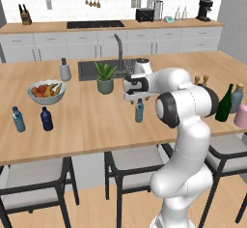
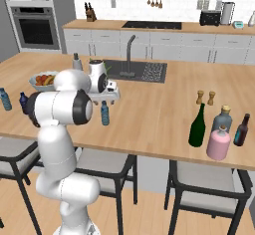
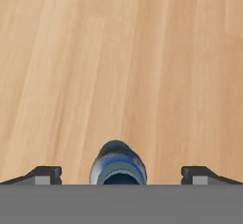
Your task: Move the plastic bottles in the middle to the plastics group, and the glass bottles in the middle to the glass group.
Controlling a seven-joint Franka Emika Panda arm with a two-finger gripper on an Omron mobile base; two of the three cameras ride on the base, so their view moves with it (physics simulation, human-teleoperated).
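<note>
A small pale-blue plastic bottle (image 1: 139,112) (image 2: 104,114) with a blue cap stands upright mid-counter. My gripper (image 1: 137,99) (image 2: 106,101) hangs open just above it and points down. In the hand view the bottle's cap (image 3: 117,166) sits between the two spread fingertips (image 3: 45,174), untouched. The plastics group, a pale-blue bottle (image 1: 18,119) and a navy one (image 1: 46,119), stands at the left. At the right, the green wine bottle (image 2: 197,126) and pink bottle (image 2: 218,143) stand beside the grey-blue glass bottle (image 2: 222,119).
A fruit bowl (image 1: 47,92), a grey dispenser (image 1: 64,70), a potted plant (image 1: 105,78) and the sink (image 1: 91,68) lie behind the bottle. Two shakers (image 2: 205,97) and a dark brown bottle (image 2: 241,130) stand near the glass bottles. Chairs line the counter's near edge.
</note>
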